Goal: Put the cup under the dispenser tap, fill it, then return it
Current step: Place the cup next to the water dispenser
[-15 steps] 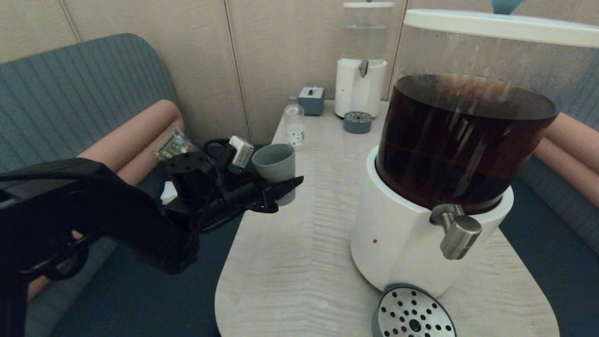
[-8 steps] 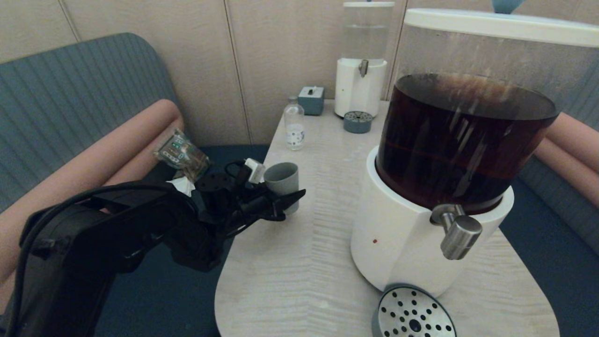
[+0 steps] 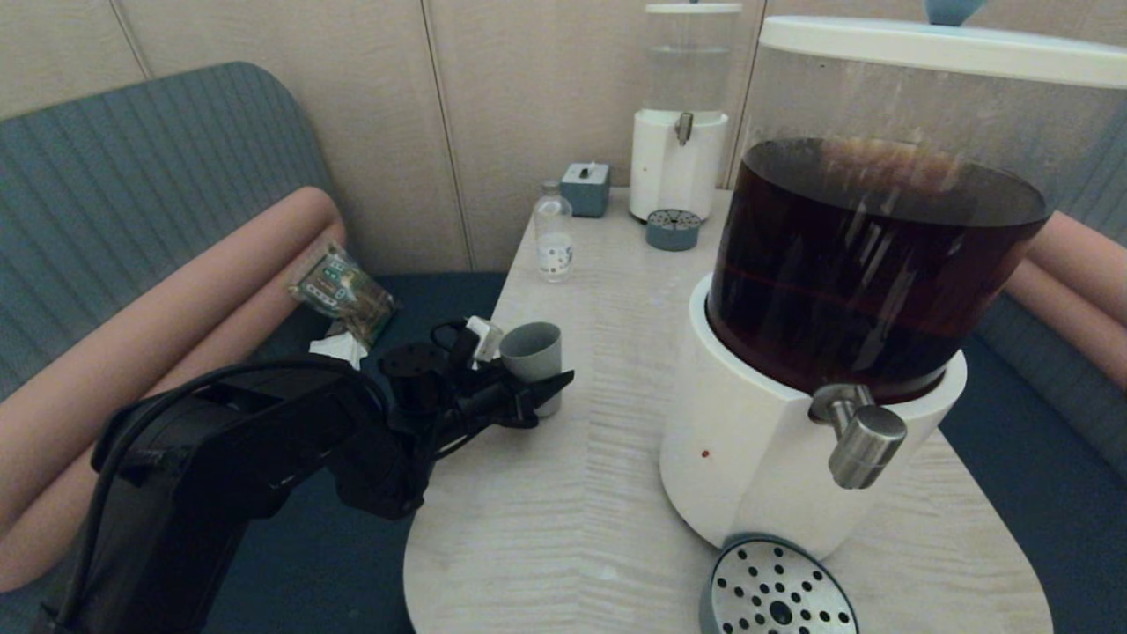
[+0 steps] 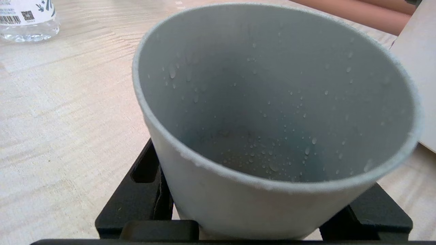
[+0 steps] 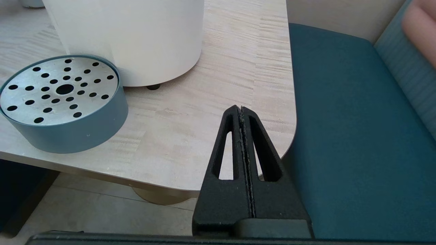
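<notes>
The grey cup (image 3: 533, 350) stands upright at the table's left edge, far left of the big dark-liquid dispenser (image 3: 792, 458). My left gripper (image 3: 539, 386) is shut on the cup, with a black finger on each side of its lower wall. In the left wrist view the cup (image 4: 272, 102) fills the frame, holding only droplets, and the gripper (image 4: 262, 207) clasps its base. The dispenser tap (image 3: 858, 436) sticks out above a perforated drip tray (image 3: 775, 594). Off the table's near right corner my right gripper (image 5: 241, 109) is shut and empty.
A small clear bottle (image 3: 554, 233), a grey box (image 3: 585, 187), a smaller clear-liquid dispenser (image 3: 680, 114) and its little tray (image 3: 673, 229) stand at the table's far end. A snack packet (image 3: 343, 291) lies on the left bench. The drip tray (image 5: 61, 98) sits against the dispenser base (image 5: 129, 34).
My left gripper has come down with the cup, which now sits lower, at the table's surface near the left edge. The right arm has not moved.
</notes>
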Available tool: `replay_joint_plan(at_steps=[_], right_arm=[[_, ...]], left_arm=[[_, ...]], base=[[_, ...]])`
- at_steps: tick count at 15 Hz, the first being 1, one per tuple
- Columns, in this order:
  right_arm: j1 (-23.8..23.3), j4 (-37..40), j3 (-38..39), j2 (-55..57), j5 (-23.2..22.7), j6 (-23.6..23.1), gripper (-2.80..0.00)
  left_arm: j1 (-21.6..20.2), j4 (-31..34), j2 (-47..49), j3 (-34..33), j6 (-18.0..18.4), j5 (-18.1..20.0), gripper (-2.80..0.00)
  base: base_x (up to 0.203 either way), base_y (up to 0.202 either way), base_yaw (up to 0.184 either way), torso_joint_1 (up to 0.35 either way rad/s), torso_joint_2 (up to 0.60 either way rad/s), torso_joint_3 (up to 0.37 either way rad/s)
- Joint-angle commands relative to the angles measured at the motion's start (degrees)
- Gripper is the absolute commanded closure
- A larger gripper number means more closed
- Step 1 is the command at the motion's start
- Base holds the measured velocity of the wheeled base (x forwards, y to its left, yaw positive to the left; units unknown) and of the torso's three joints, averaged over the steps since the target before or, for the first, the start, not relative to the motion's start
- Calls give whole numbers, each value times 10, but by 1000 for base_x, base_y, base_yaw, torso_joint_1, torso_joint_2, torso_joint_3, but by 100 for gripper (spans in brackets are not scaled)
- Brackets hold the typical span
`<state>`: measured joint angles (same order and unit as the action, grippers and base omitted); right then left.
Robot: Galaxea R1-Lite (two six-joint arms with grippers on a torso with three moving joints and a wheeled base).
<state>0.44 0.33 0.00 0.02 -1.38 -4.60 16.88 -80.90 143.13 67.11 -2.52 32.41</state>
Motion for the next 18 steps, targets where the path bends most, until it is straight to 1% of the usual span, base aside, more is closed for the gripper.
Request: replay_joint_plan(at_steps=[1,3,4,8,11,13,16,18], right_arm=[[1,0,5,-5,0,-1,0],[0,0,5,-5,0,-1,0],[0,0,5,-5,0,-1,0],[0,0,5,-5,0,-1,0],[0,0,5,-5,0,-1,0],[0,0,5,-5,0,-1,0],[0,0,5,-5,0,-1,0],[0,0,5,-5,0,-1,0]], left_arm=[[0,-3,2,0,-1,2,0],[0,-3,1,-1,-1,1,0],[0,-3,1,-1,-1,1,-280],[1,-13,-9,-9,-2,1,-280],[1,-18,-36,-48,-2,1,-280],[1,-20,-67,-98,-1,3,-280],[1,-20,-138,-206,3,7,-280],[1,-21,-183,-265,5,7,-280]], base=[[0,0,0,0,0,0],[0,0,0,0,0,0],[0,0,0,0,0,0],[0,0,0,0,0,0],[0,0,0,0,0,0],[0,0,0,0,0,0],[0,0,0,0,0,0],[0,0,0,0,0,0]])
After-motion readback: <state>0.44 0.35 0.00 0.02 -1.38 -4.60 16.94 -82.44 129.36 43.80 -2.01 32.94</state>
